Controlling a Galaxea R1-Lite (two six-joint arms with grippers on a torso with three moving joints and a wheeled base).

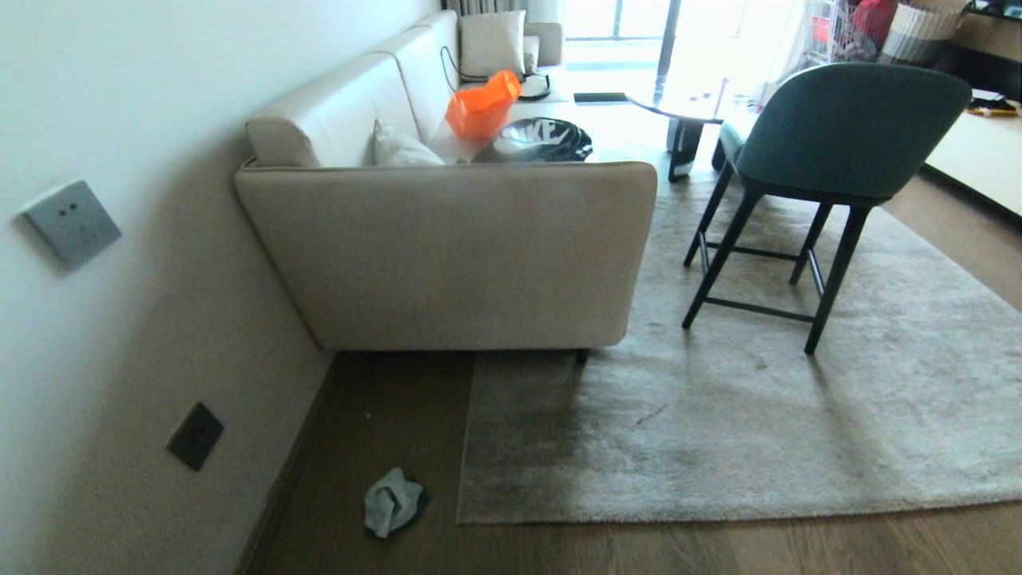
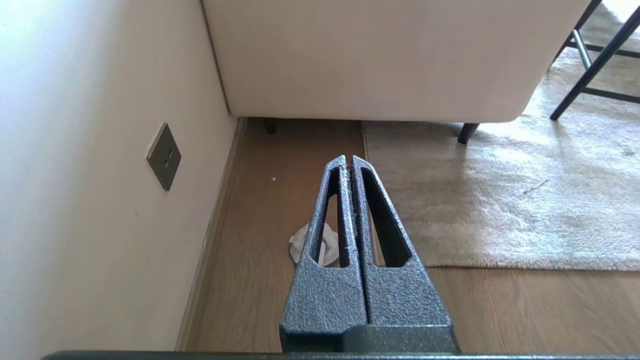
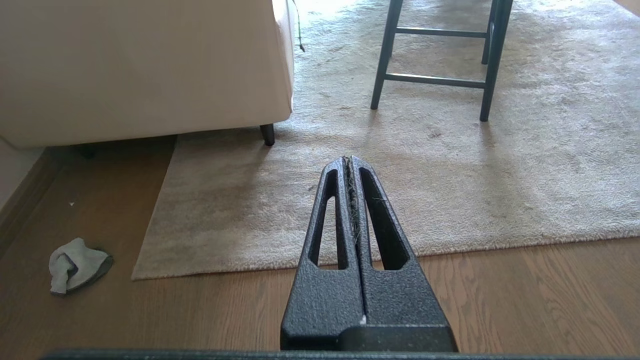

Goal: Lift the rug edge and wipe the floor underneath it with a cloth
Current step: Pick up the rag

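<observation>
**Listener:** What is in front of you, biggest things first?

**Operator:** A brown wood-plank floor fills the near part of the room. On it lies a large light grey rug, flat, its near edge running straight across in front of me and its near left corner close to a beige sofa. The sofa stands against the wall on my left, with one foot on the rug's far left corner area. A dark green chair stands on the rug, further right.

**Listener:** And the cloth?

**Operator:** The cloth is a small crumpled grey-blue rag on the bare floor, just left of the rug's near left corner, between the rug and the baseboard. It is not touching the rug.

**Listener:** What are your arms doing?

**Operator:** The left gripper hangs above the cloth, fingers pressed together, holding nothing. The right gripper hangs over the rug's near edge, also pressed together and empty.

**Listener:** So which step is this?

**Operator:** I judge nothing is started. Next I need to spread the left fingers, lower onto the cloth and pinch it, while the right goes for the rug's near edge.
</observation>
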